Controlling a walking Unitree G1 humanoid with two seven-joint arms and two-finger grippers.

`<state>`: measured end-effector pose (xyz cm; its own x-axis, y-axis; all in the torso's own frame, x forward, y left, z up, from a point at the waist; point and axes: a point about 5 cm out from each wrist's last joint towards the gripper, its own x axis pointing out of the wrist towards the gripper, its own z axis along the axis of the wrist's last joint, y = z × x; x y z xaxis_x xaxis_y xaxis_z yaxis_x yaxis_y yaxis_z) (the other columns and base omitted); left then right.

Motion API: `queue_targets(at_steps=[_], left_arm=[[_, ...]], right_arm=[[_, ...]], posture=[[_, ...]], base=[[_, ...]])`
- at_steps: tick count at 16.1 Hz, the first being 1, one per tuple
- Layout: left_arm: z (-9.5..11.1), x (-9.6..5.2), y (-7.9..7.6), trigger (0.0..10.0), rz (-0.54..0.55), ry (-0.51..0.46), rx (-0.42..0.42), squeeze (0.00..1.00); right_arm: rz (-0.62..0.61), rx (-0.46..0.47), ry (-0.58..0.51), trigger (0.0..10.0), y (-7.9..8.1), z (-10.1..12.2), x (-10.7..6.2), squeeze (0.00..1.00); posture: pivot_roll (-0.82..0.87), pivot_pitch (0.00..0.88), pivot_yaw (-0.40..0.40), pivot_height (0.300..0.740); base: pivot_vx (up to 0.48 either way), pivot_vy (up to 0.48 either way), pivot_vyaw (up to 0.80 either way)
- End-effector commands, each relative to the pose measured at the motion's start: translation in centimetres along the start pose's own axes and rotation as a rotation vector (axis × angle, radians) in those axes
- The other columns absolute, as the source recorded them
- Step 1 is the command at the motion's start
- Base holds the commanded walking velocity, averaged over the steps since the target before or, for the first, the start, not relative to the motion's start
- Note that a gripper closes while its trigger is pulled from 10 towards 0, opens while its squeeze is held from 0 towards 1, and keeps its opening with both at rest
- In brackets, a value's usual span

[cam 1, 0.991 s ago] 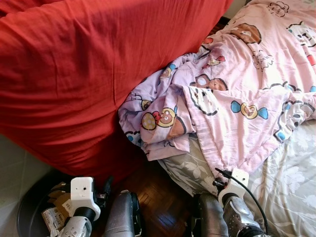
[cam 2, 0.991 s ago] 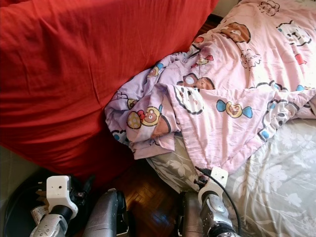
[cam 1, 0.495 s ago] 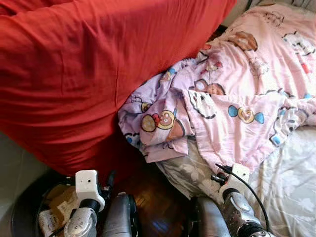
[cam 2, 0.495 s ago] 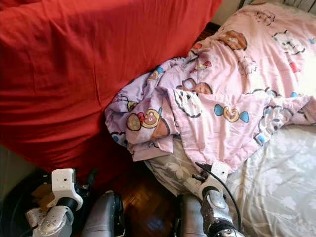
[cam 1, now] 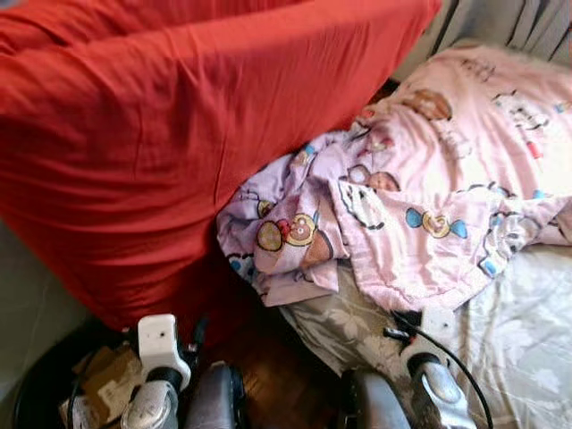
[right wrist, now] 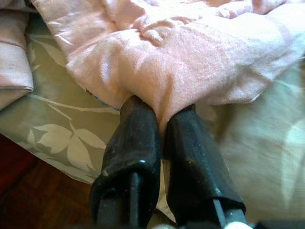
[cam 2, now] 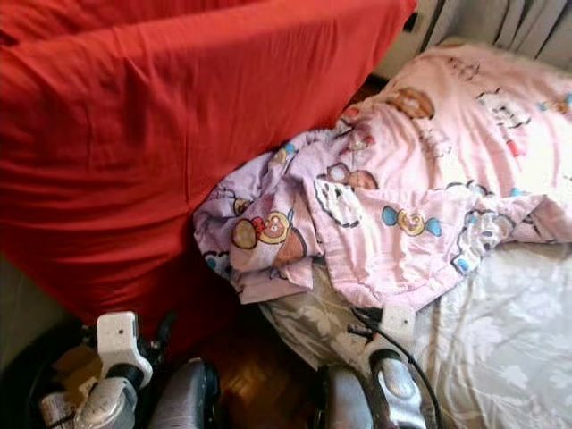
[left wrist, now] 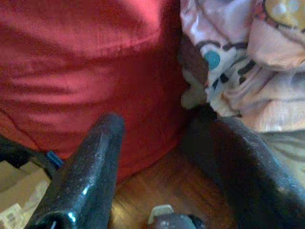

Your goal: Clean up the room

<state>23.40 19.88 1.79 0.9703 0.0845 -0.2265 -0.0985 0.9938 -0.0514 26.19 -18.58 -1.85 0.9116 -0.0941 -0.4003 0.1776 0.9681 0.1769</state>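
Blanket: a pink blanket [cam 1: 429, 192] printed with cartoon faces and sweets lies rumpled across the right half of the head views, its lower edge lying on top of the bed.
Bed sheet: a grey sheet [cam 1: 518, 313] with a pale leaf pattern covers the mattress at the lower right, under the blanket's edge.
Red cover: a large red cloth [cam 1: 170, 134] takes up the upper left and centre of the head views, and the blanket's bunched left end lies against it.
Right gripper: the right gripper [right wrist: 159, 114] sits at the lower right of the head views, at the blanket's lowest edge; in its wrist view the two black fingers [right wrist: 136, 138] are pressed close together with a fold of pink blanket pinched between their tips.
Left gripper: the left gripper [left wrist: 167, 138] is low at the lower left, above the floor beside the red cover; its fingers [left wrist: 90, 167] stand wide apart with nothing between them.
Floor: dark wooden boards [cam 1: 277, 375] show at the bottom centre, between the red cover and the bed.
Bin: a dark round bin [cam 1: 45, 393] in the lower left corner holds cardboard [cam 1: 107, 380] and other scraps.
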Motion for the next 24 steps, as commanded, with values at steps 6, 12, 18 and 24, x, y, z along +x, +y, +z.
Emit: queue_targets(at_steps=[6,12,18,24], left_arm=[[-2.3,0.2,0.2,10.0,0.029,0.075,-0.019,0.00],[-4.3,-0.4,1.4,10.0,0.059,0.153,-0.013,0.00],[-8.3,-2.1,2.9,10.0,0.127,0.393,-0.004,0.00],[-11.5,-5.2,3.9,10.0,0.206,0.598,-0.025,0.00]], right_arm=[[0.015,-0.052,-0.063,10.0,0.4,1.3,0.3,0.00],[0.007,-0.053,-0.095,10.0,0.4,1.5,0.1,0.00],[-0.023,-0.038,-0.155,10.0,-0.2,2.1,-0.1,0.00],[-0.012,-0.028,-0.186,10.0,0.4,2.5,-0.1,0.00]], posture=[[0.01,0.073,-0.026,0.689],[0.01,0.049,-0.015,0.740],[0.00,0.023,-0.012,0.740],[0.00,0.043,-0.014,0.740]], base=[[0.000,0.000,0.00],[0.000,0.000,0.00],[0.000,0.000,0.00],[0.000,0.000,0.00]])
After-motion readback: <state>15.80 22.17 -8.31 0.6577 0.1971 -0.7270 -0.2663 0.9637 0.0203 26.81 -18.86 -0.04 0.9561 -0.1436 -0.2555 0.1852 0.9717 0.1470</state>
